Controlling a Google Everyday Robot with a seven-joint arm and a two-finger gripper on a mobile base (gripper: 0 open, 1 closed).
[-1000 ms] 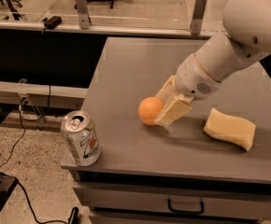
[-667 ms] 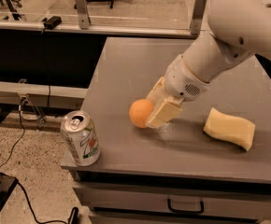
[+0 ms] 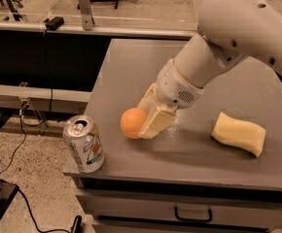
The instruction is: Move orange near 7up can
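Observation:
The orange (image 3: 132,123) is a small round orange fruit at my gripper's fingertips on the grey table (image 3: 214,91), left of centre near the front. The gripper's pale fingers (image 3: 155,121) are half open at the orange's right side. The 7up can (image 3: 84,143) stands upright at the table's front left corner, silver with green lettering and a pull-tab top. The orange is a short gap to the right of the can and slightly behind it, not touching it.
A pale yellow wedge-shaped sponge (image 3: 239,133) lies at the front right of the table. My white arm (image 3: 228,38) reaches in from the upper right. The table's left edge drops to the floor, with cables (image 3: 14,154) below. A drawer handle (image 3: 193,214) is under the front edge.
My gripper has moved the orange to the left and toward the front, closer to the 7up can. The can and the sponge have not moved.

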